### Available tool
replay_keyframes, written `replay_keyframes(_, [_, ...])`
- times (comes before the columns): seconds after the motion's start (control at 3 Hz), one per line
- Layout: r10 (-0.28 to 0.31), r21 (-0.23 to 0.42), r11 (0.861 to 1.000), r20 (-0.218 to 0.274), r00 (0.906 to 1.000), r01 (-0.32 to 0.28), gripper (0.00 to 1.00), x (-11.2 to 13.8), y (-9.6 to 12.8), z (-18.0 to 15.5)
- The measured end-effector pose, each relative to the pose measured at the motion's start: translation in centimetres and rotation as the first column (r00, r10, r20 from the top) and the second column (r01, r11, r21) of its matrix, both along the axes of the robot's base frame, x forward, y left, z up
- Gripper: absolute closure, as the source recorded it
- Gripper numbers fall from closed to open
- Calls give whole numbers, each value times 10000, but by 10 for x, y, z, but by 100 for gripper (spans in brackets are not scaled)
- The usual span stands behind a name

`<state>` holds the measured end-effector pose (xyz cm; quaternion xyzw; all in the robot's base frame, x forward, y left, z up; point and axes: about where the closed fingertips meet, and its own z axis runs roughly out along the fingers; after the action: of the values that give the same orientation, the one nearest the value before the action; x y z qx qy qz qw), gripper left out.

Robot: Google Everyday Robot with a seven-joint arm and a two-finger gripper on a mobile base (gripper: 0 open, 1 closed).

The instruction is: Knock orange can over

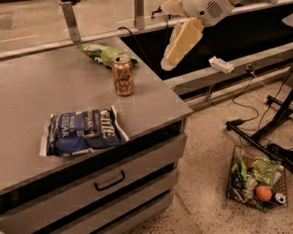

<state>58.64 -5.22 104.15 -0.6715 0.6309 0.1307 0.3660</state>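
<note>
The orange can (123,76) stands upright on the grey counter (50,91), near its far right edge. It is slim, copper-orange, with a silver top and cursive script on its side. My gripper (170,59) hangs from the white arm (206,9) at the top of the view. It is in the air to the right of the can, beyond the counter's right edge, and touches nothing.
A green chip bag (101,51) lies just behind the can. A blue chip bag (84,131) lies near the counter's front edge. Drawers (110,180) are below. A wire basket (277,171) of groceries sits on the floor at right, near black stand legs (261,132) and cables.
</note>
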Motion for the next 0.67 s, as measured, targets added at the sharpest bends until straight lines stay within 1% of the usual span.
replay_keyframes(0.33, [1,0,10000,0,10000,-1,0,0,0,0])
replay_keyframes(0.67, [211,638,9977,-1,9998,-211,0,7,17,-10])
